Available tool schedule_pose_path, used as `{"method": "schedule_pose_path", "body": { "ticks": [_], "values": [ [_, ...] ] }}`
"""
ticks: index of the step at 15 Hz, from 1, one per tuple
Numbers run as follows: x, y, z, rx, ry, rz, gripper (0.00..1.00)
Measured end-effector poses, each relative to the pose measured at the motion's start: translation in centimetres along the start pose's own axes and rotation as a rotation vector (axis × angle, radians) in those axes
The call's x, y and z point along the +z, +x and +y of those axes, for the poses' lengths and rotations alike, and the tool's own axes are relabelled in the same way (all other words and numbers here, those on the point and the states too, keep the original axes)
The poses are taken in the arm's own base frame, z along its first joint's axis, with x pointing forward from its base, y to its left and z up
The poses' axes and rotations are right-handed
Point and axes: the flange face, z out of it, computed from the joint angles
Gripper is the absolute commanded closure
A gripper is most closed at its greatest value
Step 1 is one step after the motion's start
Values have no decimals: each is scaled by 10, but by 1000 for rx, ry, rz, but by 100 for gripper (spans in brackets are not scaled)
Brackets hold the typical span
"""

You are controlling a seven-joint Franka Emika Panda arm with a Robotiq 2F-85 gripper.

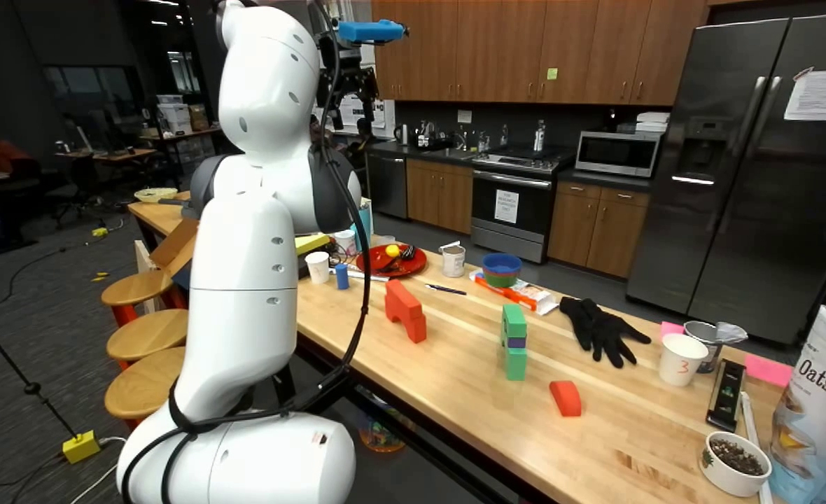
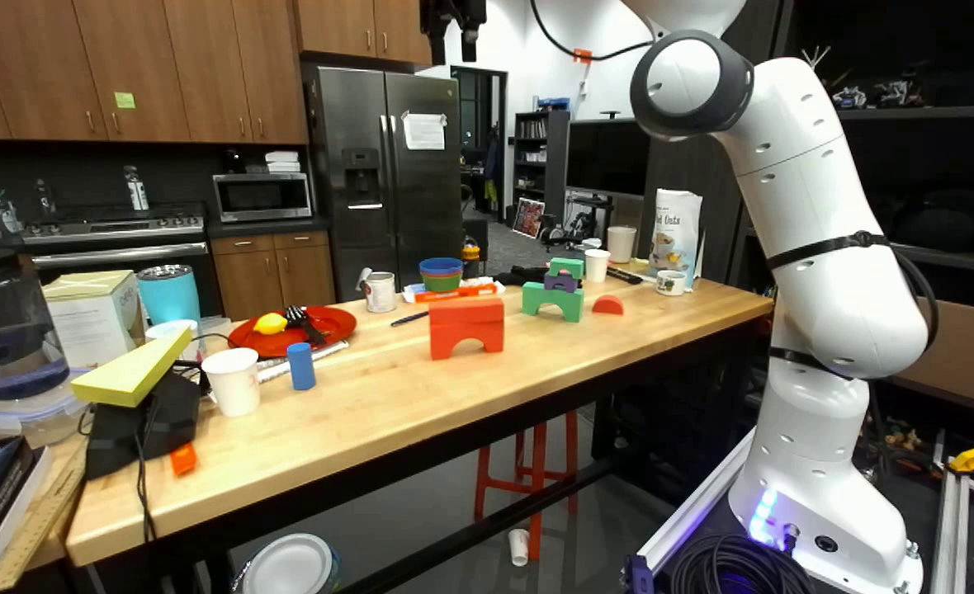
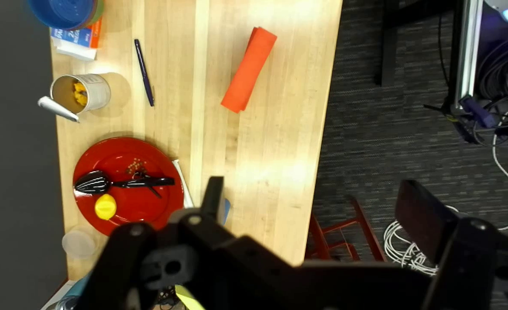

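Hand (image 2: 454, 56) is up high, well clear of the desk (image 2: 371, 379), fingers spread wide, nothing between them. Only one arm (image 2: 809, 177) here, so no question of which is nearer. Piece to look at is the red arch block (image 2: 466, 323), looks like two pieces stacked, standing on the desk between the blue cylinder (image 2: 301, 366) and the green and purple stack (image 2: 560, 285). It's well below the hand and not straight under the fingertips: in the wrist view it sits ahead of them, over toward the desk-side finger and inboard of the desk edge, while the other finger shows against the floor (image 3: 357, 150). Long axis runs roughly along the desk's length, turned a bit off the edge. Line between the fingers goes mostly across that axis, so my read: wrist angle is near right for the narrow way, modest twist to take out. Position is the bigger offset: forward, sideways, then a long drop. Blue cylinder is the other close one, mostly hidden behind the desk-side finger in the wrist view, red plate (image 3: 146, 202) near it. Dark pen (image 3: 144, 72) lies apart from the block.
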Motion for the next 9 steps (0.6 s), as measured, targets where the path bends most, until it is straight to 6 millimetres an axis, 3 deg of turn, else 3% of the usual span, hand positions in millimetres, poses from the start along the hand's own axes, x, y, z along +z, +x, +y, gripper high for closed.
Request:
{"method": "schedule_pose_path", "body": {
  "ticks": [9],
  "values": [
    [-3,4,-4,-4,-17,-21,0]
  ]
}}
